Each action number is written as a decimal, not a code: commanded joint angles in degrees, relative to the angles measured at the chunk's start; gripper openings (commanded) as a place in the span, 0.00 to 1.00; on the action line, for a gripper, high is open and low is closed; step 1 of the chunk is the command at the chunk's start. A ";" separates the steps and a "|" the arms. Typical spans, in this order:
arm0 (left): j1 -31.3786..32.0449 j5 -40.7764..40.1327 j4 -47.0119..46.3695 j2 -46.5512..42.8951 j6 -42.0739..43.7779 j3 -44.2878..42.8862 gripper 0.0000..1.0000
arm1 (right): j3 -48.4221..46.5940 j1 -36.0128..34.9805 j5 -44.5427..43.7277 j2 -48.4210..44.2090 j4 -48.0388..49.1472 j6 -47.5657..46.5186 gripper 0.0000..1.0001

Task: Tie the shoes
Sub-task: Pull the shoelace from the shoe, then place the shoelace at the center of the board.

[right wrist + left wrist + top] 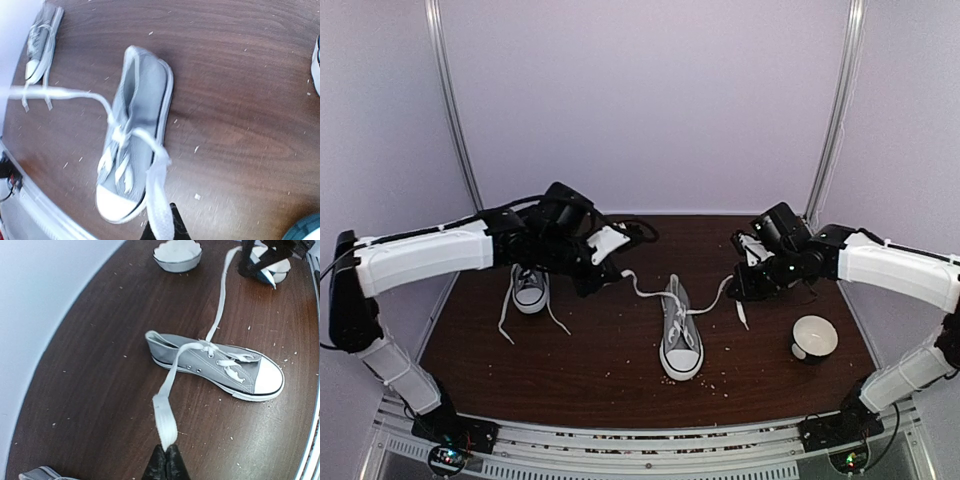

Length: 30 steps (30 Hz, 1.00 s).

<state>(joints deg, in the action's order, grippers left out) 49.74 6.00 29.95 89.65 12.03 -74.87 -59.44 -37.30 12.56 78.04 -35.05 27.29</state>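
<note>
The middle shoe (680, 340) is set near the centre of the table (570, 375), its toe cap turned toward the arm bases, so that its eyelets can be reached equally from both sides. Its 2 laces are drawn out in opposite directions. The left lace (167, 390) is pinched at its flat end by the left claw (166, 456), whose fingers are closed tight on it. The right lace (159, 200) is pinched in the same way by the right claw (161, 231), also closed on the fabric.

Both claws are held above the table and apart from the shoe. This is judged to be done to take up slack and to keep the 2 strands separate ahead of a crossing. Neither lace is pulled fully taut. Whether a first crossing has been formed at the top eyelets cannot be told. No bow is seen, so the tying is judged to be at an early stage.

The second shoe (529, 288) is found at the left side of the table, partly beneath the left arm, with its laces lying loose on the wood. It is judged to be parked there until its turn. A white bowl (814, 336) is stood at the right, well apart from both shoes.
</note>
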 commanded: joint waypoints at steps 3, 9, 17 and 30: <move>0.22 -0.97 -3.57 -14.56 -1.28 8.24 0.00 | 2.59 0.08 11.16 -13.08 -6.17 -1.25 0.00; 1.75 1.84 -14.86 -20.25 -0.69 17.71 0.00 | 17.87 -0.29 13.43 -22.99 23.25 15.12 0.00; 5.13 5.03 -13.53 -12.75 1.74 14.30 0.00 | 24.45 -8.05 -5.21 -17.33 56.50 22.77 0.00; 5.98 8.49 -14.06 -12.71 3.87 17.55 0.00 | 7.28 -17.90 -14.44 13.61 68.29 20.77 0.00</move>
<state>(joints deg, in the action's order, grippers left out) 55.20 12.23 18.83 77.65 14.94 -58.57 -46.06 -53.56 1.54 87.02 29.67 48.86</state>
